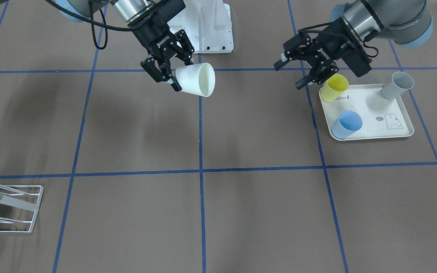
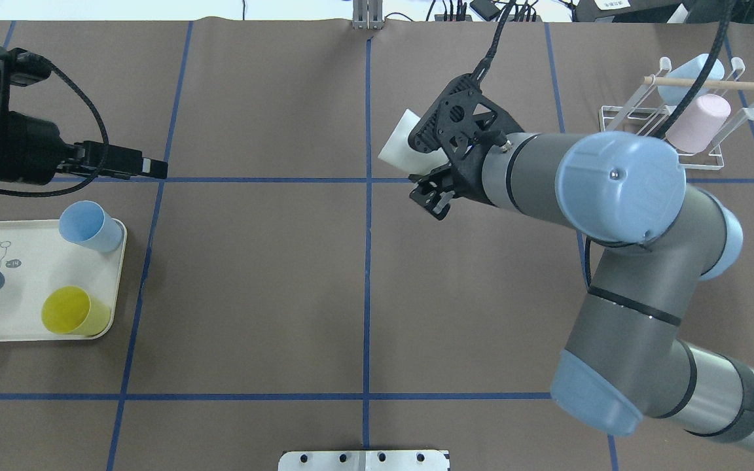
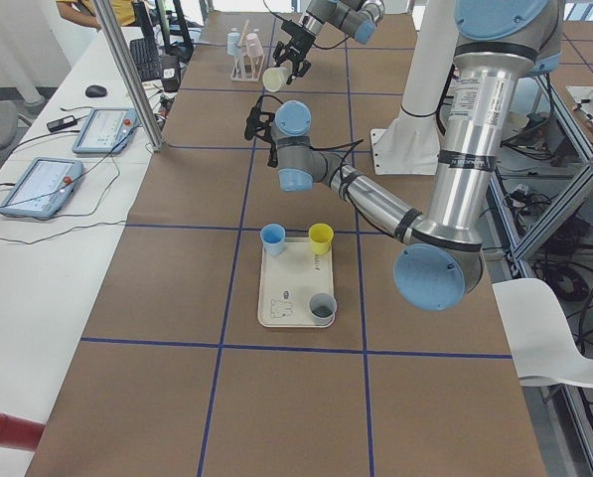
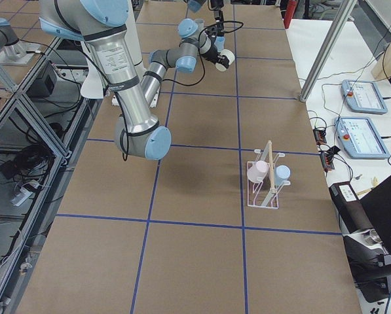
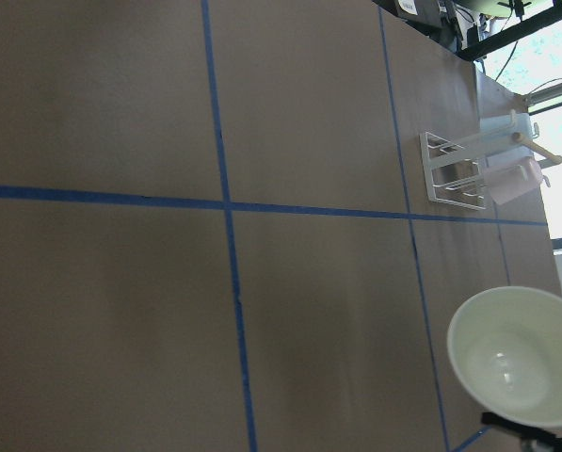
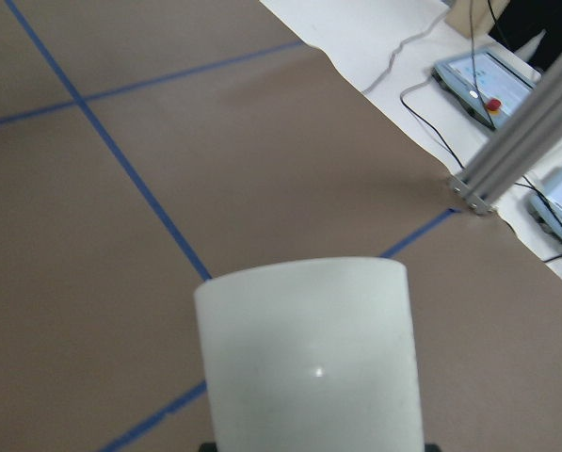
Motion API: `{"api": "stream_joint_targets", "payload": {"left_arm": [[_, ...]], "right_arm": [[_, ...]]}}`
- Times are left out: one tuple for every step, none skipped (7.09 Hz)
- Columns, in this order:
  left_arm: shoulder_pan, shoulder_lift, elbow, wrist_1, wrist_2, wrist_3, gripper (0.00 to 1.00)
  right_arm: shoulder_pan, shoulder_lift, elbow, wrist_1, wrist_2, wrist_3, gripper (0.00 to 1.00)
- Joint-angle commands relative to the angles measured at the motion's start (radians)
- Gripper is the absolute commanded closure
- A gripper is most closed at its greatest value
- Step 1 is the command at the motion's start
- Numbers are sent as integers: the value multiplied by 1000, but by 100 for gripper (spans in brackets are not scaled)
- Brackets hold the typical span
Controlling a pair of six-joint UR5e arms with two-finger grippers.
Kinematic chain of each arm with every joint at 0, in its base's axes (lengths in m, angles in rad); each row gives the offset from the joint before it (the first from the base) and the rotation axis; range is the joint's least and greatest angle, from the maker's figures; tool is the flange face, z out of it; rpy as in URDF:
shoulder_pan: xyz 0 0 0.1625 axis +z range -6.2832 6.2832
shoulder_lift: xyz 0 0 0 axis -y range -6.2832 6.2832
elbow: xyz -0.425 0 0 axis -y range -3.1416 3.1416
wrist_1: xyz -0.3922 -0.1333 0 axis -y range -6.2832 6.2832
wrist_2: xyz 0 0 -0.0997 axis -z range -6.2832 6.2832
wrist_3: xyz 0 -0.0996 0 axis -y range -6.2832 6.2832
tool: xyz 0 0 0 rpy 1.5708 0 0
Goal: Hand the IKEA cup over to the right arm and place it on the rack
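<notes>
You have a brown desk (image 1: 260,125) marked off by blue tape lines, and the right arm (image 2: 619,183) reaches over it toward the middle line. The left arm (image 1: 393,19) sits over the far side, beside the cream tray (image 1: 370,110) with a rabbit print. At the right arm's end of the desk you can see the white wire rack (image 2: 612,121), well apart from both grippers, carrying a pink cup (image 2: 701,122) and a pale blue cup (image 2: 691,72) under its wooden rod. On the tray stand a grey cup (image 1: 396,85), a blue cup (image 1: 347,124) and a yellow cup (image 1: 334,88). The white cup (image 1: 197,79) is off the desk, lying sideways with its mouth toward the left arm. The right gripper (image 1: 171,76) has its jaws clamped on that cup's base. The left gripper (image 1: 288,76) hangs high above the desk, jaws apart and holding nothing.
</notes>
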Motion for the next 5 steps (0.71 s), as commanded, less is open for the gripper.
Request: {"api": "stream_joint_targets", "payload": {"left_arm": [[-20, 46, -5, 24, 2, 114, 0], [-20, 49, -14, 23, 4, 113, 0], [-20, 55, -16, 21, 7, 111, 0], [-20, 67, -17, 14, 10, 111, 0], [-19, 67, -20, 14, 10, 108, 0]], "right_arm": [[91, 5, 37, -283, -1, -157, 100], [125, 2, 37, -392, -13, -264, 100], [171, 3, 37, -478, -28, -403, 100], [206, -6, 36, -559, -45, -532, 100], [248, -4, 42, -682, -75, -647, 100]]}}
